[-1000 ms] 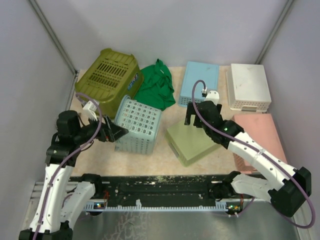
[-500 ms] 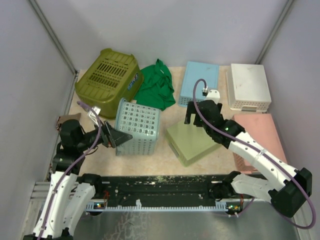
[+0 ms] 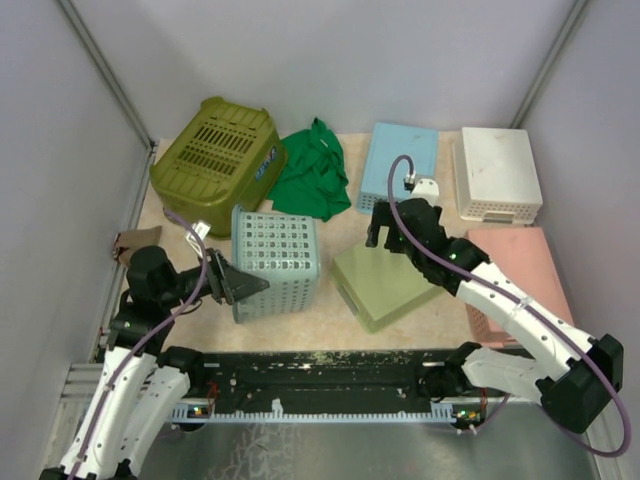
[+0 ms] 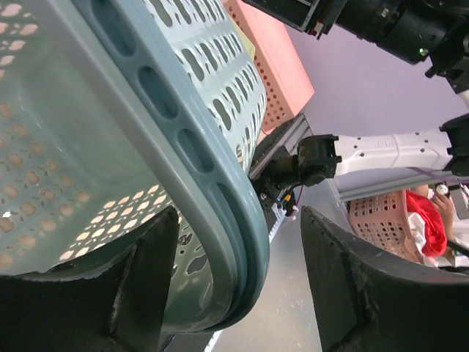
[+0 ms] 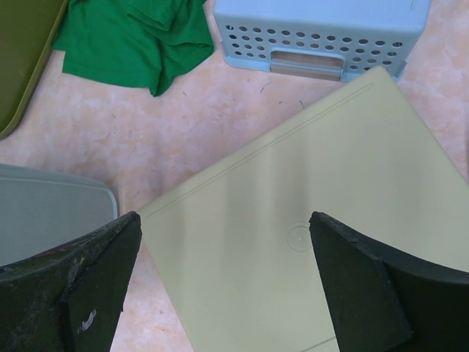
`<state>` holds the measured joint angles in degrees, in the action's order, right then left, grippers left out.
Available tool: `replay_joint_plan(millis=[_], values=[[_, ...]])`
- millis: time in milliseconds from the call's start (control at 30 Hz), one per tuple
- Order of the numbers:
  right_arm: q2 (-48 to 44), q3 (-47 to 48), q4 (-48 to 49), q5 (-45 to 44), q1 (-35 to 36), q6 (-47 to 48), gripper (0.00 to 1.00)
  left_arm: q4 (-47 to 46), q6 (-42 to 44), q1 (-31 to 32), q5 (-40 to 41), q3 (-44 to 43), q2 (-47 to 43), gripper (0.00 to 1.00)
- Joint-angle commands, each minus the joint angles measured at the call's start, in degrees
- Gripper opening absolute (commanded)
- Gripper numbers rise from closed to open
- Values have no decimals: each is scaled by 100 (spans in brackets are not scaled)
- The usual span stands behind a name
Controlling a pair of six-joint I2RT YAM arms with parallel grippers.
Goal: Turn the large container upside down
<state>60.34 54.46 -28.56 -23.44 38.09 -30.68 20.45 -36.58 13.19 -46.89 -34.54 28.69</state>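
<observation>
The teal basket (image 3: 280, 250) now stands tipped further onto its side, roughly halfway to inverted, its rim between the narrowing, unclamped fingers of the left tool (image 4: 238, 220); the right tool (image 5: 223, 227) gapes idle.

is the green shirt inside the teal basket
No, the green shirt lies outside and behind the teal basket, beside the olive basket.

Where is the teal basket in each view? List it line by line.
Top external: teal basket, left of centre.
Left wrist: fills the upper left, rim running down the middle.
Right wrist: probably the grey corner at the left edge.
Landmark: pale green box, to its right.
</observation>
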Motion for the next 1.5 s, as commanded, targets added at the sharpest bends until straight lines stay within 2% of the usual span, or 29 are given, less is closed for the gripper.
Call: replay_joint_plan(millis=[0, 100, 333, 367, 400, 600, 800, 967, 1067, 1300, 1467], values=[[105, 276, 183, 94, -38, -120, 97, -334, 53, 51, -398, 66, -15, 69], [174, 346, 171, 146, -37, -166, 97, -542, -31, 58, -367, 77, 33, 57], [-79, 232, 281, -11, -31, -160, 96, -815, -123, 123, -283, 233, 370, 8], [-125, 222, 283, -18, -37, -146, 96, -841, -117, 147, -265, 237, 402, 2], [-147, 211, 279, -39, -34, -138, 96, -860, -110, 175, -187, 226, 416, 0], [-135, 205, 205, -115, -42, -136, 96, -1505, -292, 292, 607, 91, 418, 0], [-222, 171, 207, -198, -38, -135, 96, -2801, -769, 561, 2003, 464, 322, 0], [-325, 111, 163, -253, -38, -149, 96, -3420, -1026, 1069, 3274, 574, 507, 0], [-337, 130, 90, -258, -32, -148, 96, -4252, -1265, 1343, 3844, 797, 557, 0], [-396, 124, 59, -261, -38, -104, 96, -5446, -1810, 1832, 4799, 960, 1412, 0], [-450, 92, 25, -334, -38, -81, 96, -5150, -1797, 2152, 5493, 552, 2014, 0]])
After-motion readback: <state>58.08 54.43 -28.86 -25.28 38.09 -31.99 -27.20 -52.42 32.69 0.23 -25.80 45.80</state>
